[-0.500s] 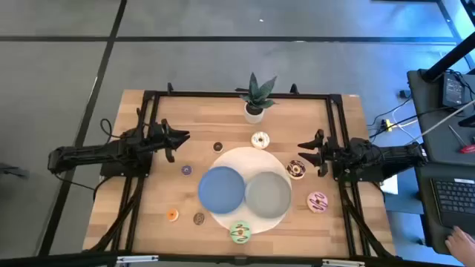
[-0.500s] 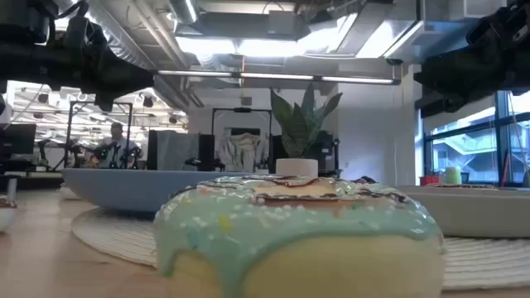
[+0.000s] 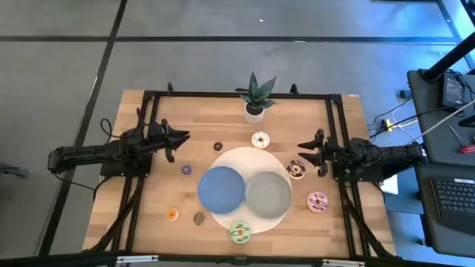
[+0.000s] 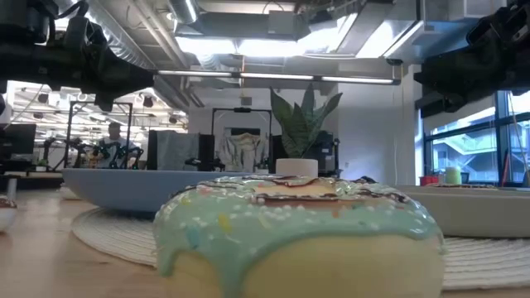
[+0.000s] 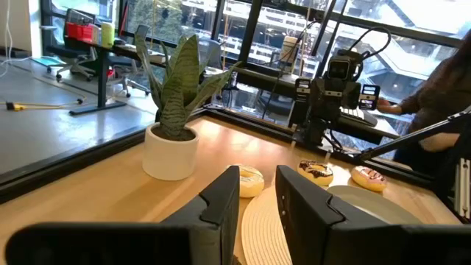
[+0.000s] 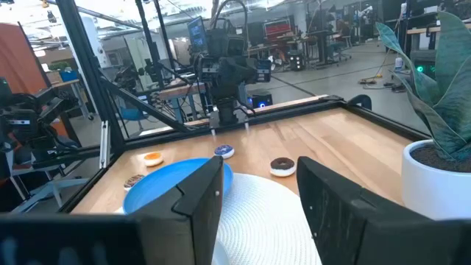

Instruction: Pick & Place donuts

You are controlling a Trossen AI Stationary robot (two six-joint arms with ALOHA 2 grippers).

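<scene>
High view: both arms wait at the table's sides, nothing picked yet. The left gripper (image 3: 183, 136) and right gripper (image 3: 303, 146) each hold their fingers apart, empty. Donuts ring a white mat (image 3: 236, 156); the chocolate donut (image 3: 296, 169) lies nearest the right gripper, which would need to descend over it.
</scene>
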